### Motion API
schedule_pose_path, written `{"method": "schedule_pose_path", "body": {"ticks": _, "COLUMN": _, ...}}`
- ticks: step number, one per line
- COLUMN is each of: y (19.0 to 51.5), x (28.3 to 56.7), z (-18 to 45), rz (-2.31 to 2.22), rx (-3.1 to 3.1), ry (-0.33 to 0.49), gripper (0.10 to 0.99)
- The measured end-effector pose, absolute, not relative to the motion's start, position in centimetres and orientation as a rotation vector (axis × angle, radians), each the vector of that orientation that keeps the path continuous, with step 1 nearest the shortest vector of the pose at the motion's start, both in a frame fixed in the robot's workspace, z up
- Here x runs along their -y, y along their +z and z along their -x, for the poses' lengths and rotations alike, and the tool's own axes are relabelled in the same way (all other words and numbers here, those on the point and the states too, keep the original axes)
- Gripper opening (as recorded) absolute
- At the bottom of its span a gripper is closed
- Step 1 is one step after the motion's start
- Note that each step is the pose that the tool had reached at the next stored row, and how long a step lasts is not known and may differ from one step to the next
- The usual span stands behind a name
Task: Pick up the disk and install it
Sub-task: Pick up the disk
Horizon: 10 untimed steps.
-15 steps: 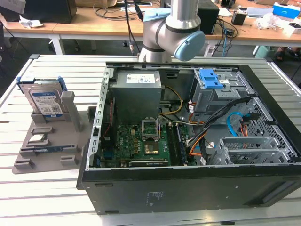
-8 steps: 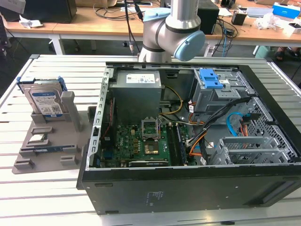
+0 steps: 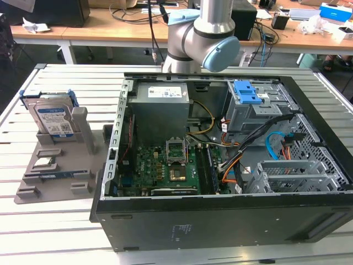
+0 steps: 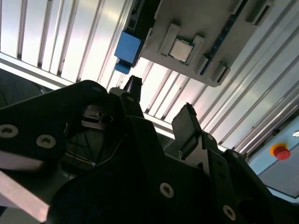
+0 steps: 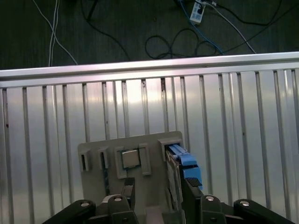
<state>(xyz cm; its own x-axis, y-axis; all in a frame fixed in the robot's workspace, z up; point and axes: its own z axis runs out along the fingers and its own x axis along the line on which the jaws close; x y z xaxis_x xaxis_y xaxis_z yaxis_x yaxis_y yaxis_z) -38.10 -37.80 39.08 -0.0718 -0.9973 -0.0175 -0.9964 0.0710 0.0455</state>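
Note:
The disk (image 3: pixel 54 118) stands on edge in a grey holder (image 3: pixel 60 165) at the exterior view's left, its white-and-blue label facing outward and a blue bracket around its edges. In the first wrist view I look down on the disk's blue bracket (image 5: pixel 184 161), with my gripper (image 5: pixel 158 196) well above the holder. Its two black fingers (image 5: pixel 189 186) stand apart with nothing between them. In the second wrist view the gripper (image 4: pixel 159 105) is open, and the blue bracket (image 4: pixel 127 46) lies beyond the fingertips.
A small square chip (image 3: pixel 43 162) sits in the holder beside the disk. The open computer case (image 3: pixel 220 215) lies on the slatted table, with a grey drive cage and blue latch (image 3: pixel 248 94) inside. The arm (image 3: pixel 201 33) rises behind the case.

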Motion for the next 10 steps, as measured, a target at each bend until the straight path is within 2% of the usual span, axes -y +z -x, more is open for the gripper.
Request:
{"method": "schedule_pose_path", "body": {"ticks": 6, "y": 39.1, "x": 36.1, "z": 38.0, "rz": -2.128, "rx": 2.285, "ry": -0.071, "gripper": 0.541}}
{"method": "schedule_pose_path", "body": {"ticks": 8, "y": 39.1, "x": 34.1, "z": 38.0, "rz": -2.128, "rx": 2.285, "ry": -0.071, "gripper": 0.541}}
{"method": "schedule_pose_path", "body": {"ticks": 10, "y": 39.1, "x": 33.3, "z": 38.0, "rz": -2.128, "rx": 2.286, "ry": -0.07, "gripper": 0.541}}
